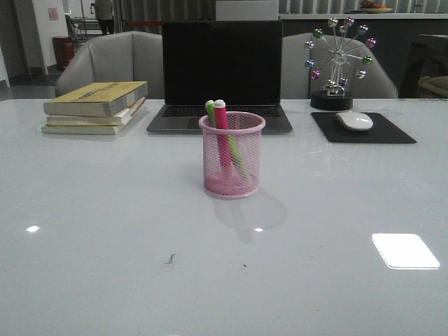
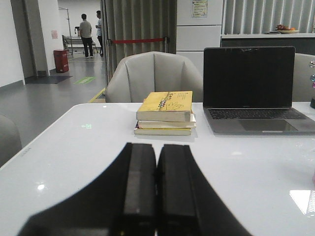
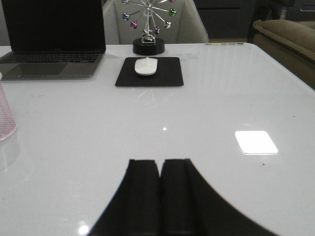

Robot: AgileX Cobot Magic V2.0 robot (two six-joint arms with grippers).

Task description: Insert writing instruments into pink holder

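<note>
The pink holder (image 1: 232,155) stands upright at the middle of the white table, in front of the laptop. A pink marker (image 1: 222,136) and a lime green marker (image 1: 212,112) stand inside it, their cap ends leaning left above the rim. Neither gripper shows in the front view. My left gripper (image 2: 157,147) is shut with nothing between its fingers, raised over the table's left side and pointing at the books. Equally shut and empty, my right gripper (image 3: 160,162) sits over the table's right side. A sliver of the holder (image 3: 5,115) appears at that view's edge.
A stack of books (image 1: 96,106) lies at the back left. A dark laptop (image 1: 220,75) stands open behind the holder. At the back right are a white mouse (image 1: 354,120) on a black pad (image 1: 362,129) and a ball ornament (image 1: 338,64). Grey chairs stand behind the table.
</note>
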